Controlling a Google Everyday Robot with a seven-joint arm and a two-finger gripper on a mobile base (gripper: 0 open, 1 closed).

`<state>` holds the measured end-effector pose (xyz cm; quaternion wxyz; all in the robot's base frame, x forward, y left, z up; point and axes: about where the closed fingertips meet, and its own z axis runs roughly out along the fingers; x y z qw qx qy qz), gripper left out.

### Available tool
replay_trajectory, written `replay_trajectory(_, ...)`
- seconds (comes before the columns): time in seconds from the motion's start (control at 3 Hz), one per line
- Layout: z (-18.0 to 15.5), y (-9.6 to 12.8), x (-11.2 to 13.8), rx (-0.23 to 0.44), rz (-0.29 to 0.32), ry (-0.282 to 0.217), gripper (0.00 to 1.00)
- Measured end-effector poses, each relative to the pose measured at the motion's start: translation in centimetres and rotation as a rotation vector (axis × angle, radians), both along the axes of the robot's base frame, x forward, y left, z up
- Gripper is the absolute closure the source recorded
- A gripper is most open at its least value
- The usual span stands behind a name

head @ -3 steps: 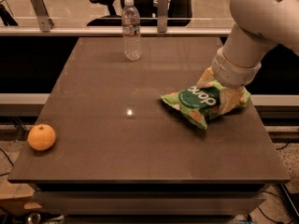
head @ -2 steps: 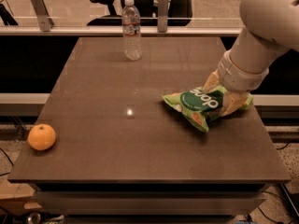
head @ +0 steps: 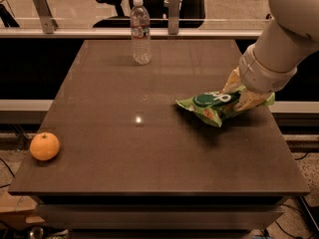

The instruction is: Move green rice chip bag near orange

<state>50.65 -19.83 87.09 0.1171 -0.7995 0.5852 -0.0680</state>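
I see dim, amber light from overhead. My pincer (head: 240,94) clasps the bag (head: 212,101), which casts a soft shadow just below and left of the pincer. Further left, a small glare spot shines on the table (head: 149,173).

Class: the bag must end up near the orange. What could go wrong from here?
The gripper holds the green rice chip bag by its right end only, so it might slip free. The orange sits near the left front corner of the table; a nudge from the arriving bag could roll it off.
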Motion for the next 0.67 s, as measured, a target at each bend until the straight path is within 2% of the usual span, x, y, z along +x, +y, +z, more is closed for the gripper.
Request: replay_trajectory(0.67,4.8,0.1,0.6,0.037,-0.07,-0.098,1.0)
